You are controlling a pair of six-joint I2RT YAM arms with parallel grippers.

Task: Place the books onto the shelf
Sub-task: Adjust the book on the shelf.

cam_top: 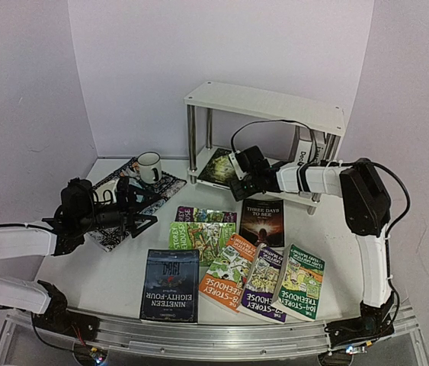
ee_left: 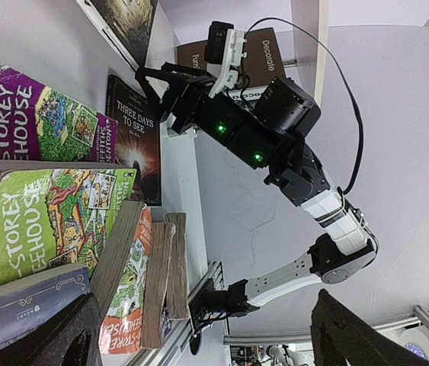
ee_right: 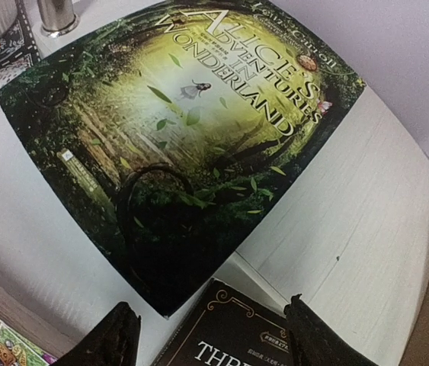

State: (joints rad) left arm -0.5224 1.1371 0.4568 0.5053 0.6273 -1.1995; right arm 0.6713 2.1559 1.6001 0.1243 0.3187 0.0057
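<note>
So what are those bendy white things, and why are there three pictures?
They are two robot arms bolted to a table, each ending in a two-finger pincer. One picture looks down from above; the other two come from little cameras on each arm's wrist. The left gripper is open and holds nothing. The right gripper reaches toward the white shelf, where an Alice's Adventures in Wonderland book lies on the bottom board; its fingers are apart and hold nothing. More books lie on the table, like Three Days to See and Nineteen Eighty-Four. A mug sits on a patterned placemat.

Glossy paper books; shiny metal-legged white shelf.
</note>
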